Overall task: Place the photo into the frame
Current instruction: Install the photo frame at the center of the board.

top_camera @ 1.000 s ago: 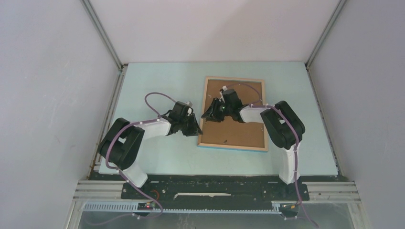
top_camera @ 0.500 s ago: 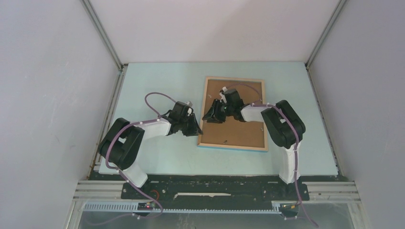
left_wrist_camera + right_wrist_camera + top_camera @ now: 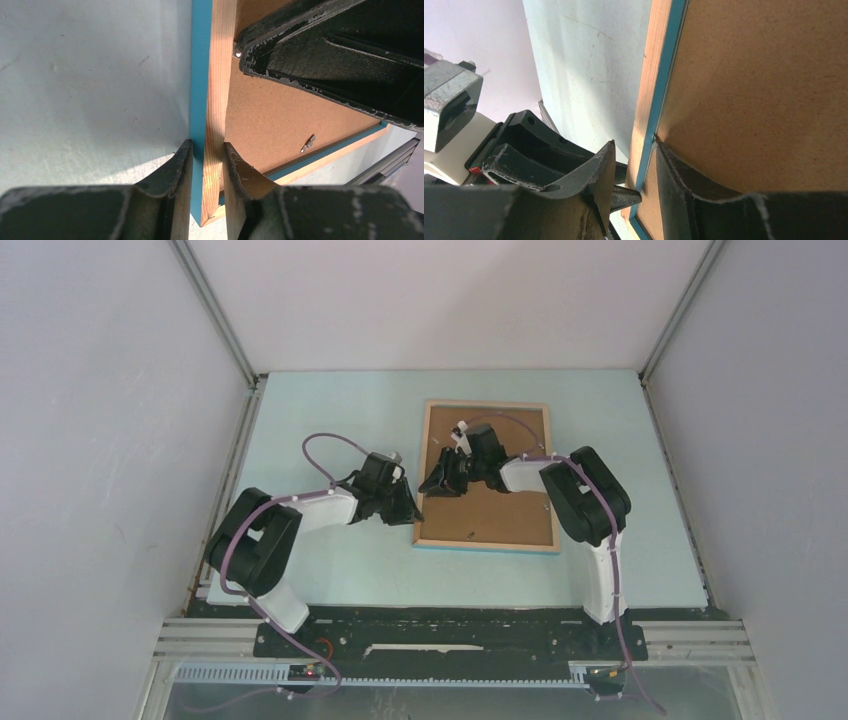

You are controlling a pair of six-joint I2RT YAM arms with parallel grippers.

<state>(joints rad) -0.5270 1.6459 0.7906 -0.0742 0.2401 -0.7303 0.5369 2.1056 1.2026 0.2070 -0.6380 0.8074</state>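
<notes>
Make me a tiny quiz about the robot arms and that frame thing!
1. True or false: the frame lies with its blue front facing up.
2. What does the left gripper pinch? A: the frame's side rail. B: a pencil. C: nothing.
3. Which arm reaches over the brown backing board?
Key: 1 false, the wooden back faces up. 2 A. 3 the right arm.
</notes>
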